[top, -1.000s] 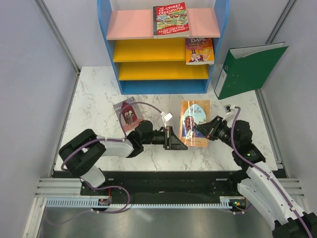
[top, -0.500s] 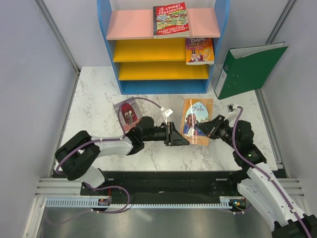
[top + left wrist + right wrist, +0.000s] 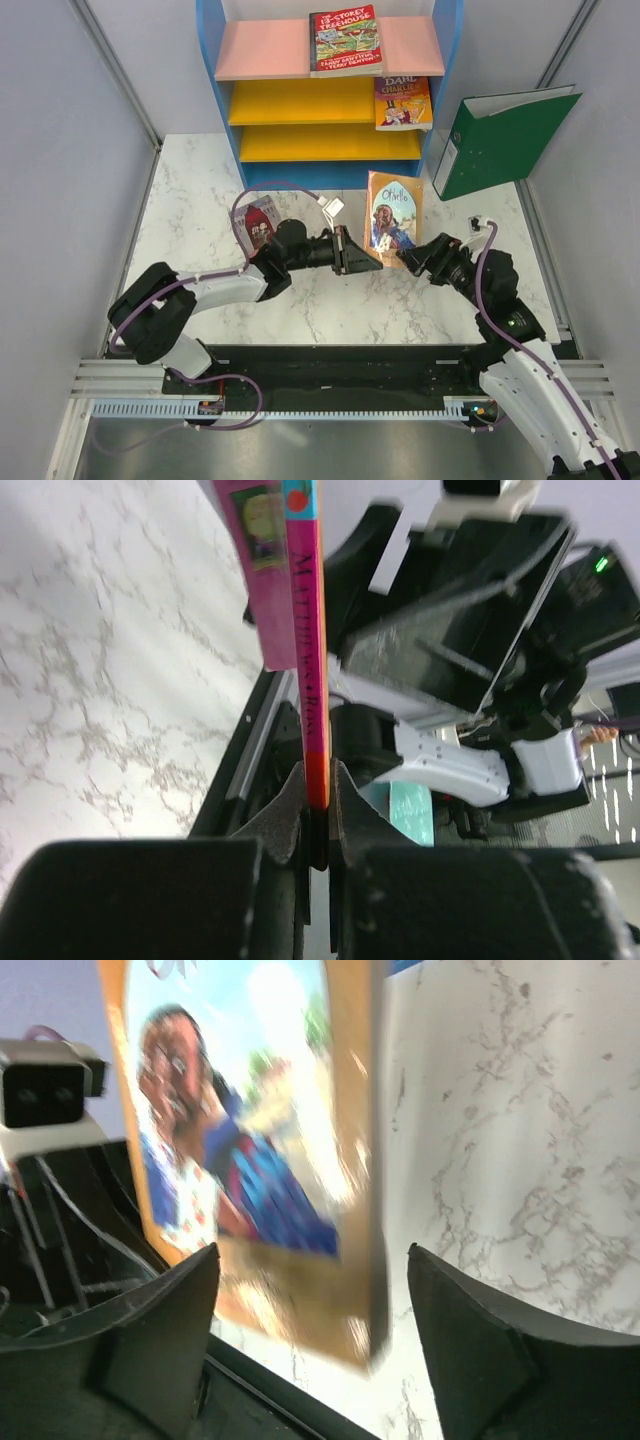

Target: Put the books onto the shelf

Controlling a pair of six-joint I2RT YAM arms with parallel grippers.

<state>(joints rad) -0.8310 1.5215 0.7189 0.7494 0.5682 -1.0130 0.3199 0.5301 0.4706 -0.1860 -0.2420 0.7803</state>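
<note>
While my left gripper (image 3: 362, 258) is pinched shut on the spine of the orange book (image 3: 393, 213), I see that book held up on edge above the bench (image 3: 200, 200), just in front of the shelf (image 3: 262, 50). My right gripper (image 3: 412, 258) stands wide open beside the book's lower corner, gripping nothing. A red-green book (image 3: 345, 40) lies on the shelf's top board.
</note>
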